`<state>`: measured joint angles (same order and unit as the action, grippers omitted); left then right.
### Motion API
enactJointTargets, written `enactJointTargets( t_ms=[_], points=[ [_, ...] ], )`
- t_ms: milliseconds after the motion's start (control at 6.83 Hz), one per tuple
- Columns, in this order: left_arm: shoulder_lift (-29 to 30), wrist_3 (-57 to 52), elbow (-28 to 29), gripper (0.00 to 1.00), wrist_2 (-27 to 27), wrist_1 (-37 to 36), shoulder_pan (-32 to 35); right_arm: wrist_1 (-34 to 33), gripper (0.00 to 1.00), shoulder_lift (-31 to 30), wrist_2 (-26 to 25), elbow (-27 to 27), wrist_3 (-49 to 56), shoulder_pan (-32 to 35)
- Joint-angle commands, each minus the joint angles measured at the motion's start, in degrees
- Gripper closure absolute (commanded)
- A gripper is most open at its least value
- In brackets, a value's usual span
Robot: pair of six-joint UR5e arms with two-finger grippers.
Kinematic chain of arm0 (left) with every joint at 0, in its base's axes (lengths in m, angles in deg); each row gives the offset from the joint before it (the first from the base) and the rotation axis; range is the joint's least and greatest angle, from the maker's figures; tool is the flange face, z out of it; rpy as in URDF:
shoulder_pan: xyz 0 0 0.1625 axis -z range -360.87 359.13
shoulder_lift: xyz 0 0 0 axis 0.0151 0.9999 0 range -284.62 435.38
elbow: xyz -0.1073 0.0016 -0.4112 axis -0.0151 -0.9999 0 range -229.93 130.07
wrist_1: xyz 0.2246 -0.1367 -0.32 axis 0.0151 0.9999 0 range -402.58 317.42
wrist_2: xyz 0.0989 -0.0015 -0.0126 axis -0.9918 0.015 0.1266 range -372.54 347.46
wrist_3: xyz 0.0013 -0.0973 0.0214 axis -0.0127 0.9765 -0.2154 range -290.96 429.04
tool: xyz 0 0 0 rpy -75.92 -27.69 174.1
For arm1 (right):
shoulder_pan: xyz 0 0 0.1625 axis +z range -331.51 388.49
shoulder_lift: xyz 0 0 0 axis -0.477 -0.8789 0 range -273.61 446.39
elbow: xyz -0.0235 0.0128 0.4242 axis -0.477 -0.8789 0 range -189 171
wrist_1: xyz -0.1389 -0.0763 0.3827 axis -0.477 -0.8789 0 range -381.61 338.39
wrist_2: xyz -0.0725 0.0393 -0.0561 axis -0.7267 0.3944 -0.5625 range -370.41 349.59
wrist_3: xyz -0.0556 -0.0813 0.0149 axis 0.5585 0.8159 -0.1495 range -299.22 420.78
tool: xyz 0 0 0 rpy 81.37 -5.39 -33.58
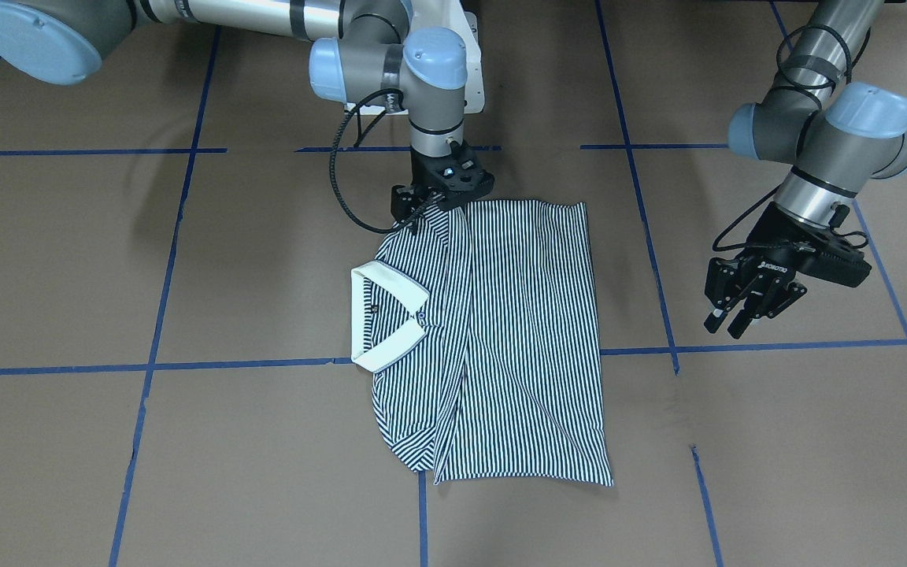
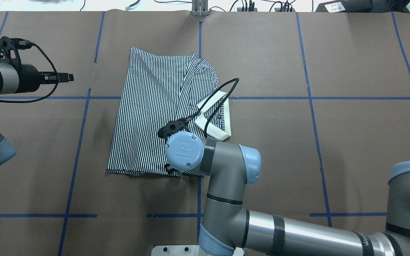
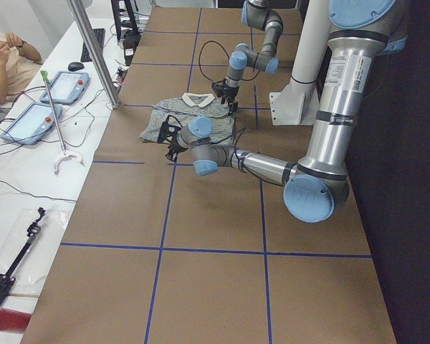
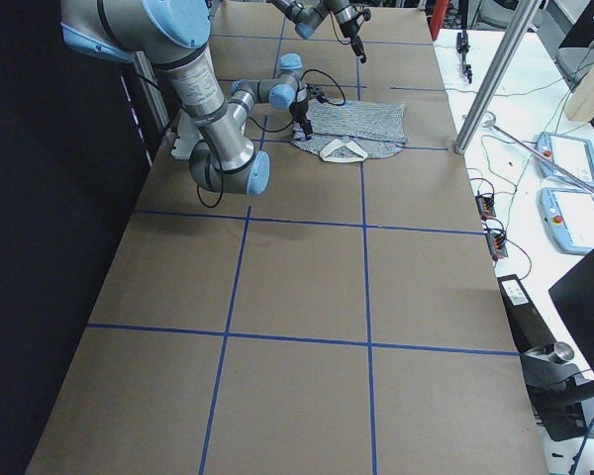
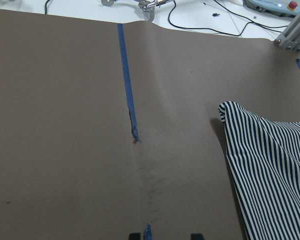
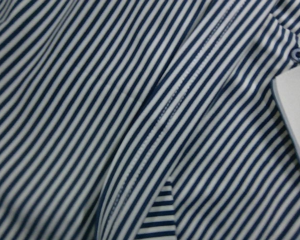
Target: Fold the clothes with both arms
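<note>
Striped polo shirt (image 1: 524,331) lies flat on the brown bench (image 1: 225,260), folded down to a rough rectangle. Its cream collar (image 1: 390,327) is at one end and a straight edge at the other.

From where I stand across the bench, the right claw (image 1: 439,206) is down at the shirt's edge nearest the robot, on the collar half. The shirt spreads away from it towards me, and the collar sits just beyond it and a little to one side. The claw's black body hides its fingers, and from behind the robot the wrist covers it. Its own camera shows only stripes up close, with a seam, a small button and a sliver of collar. I cannot tell whether it is pinching the cloth or only touching it. A black cable (image 1: 339,185) loops out beside that wrist.

The left claw (image 1: 745,313) hangs over bare bench, well apart from the shirt and off its straight end, the one away from the collar. It holds nothing, and its fingers (image 1: 712,315) are spread with a clear gap between them. Seen from its own wrist, one corner of the shirt (image 5: 270,170) comes in at the side. A blue tape line (image 5: 127,95) runs ahead over the brown surface.
</note>
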<state>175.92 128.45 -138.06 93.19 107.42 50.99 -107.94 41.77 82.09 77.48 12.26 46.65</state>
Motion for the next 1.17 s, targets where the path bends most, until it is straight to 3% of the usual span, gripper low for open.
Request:
enactJointTargets(
  t_ms=[0,147,440,733,879,1026],
  points=[
    [0.0,1.2,0.0,0.55,-0.1,0.0,0.0,-0.5,0.00,-11.2,-0.3,10.4,7.4,2.2],
    [0.1,2.4,-0.2,0.55,-0.1,0.0,-0.1,-1.4,0.00,-14.0,0.0,14.4,8.8,3.1],
    [0.1,2.4,-0.4,0.55,-0.1,0.0,-0.1,-4.6,0.00,-9.3,-0.3,13.7,8.1,2.8],
    [0.1,2.5,-0.6,0.55,-0.1,0.0,-0.1,-4.1,0.00,-3.0,-0.4,8.6,7.2,2.1],
    [0.1,2.6,-0.6,0.55,-0.1,0.0,-0.1,-3.8,0.00,-0.8,-0.5,6.2,1.4,0.9],
    [0.1,2.6,-0.6,0.55,-0.1,0.0,-0.1,-2.8,0.01,-0.6,-0.6,6.2,0.1,-0.4]
  ],
)
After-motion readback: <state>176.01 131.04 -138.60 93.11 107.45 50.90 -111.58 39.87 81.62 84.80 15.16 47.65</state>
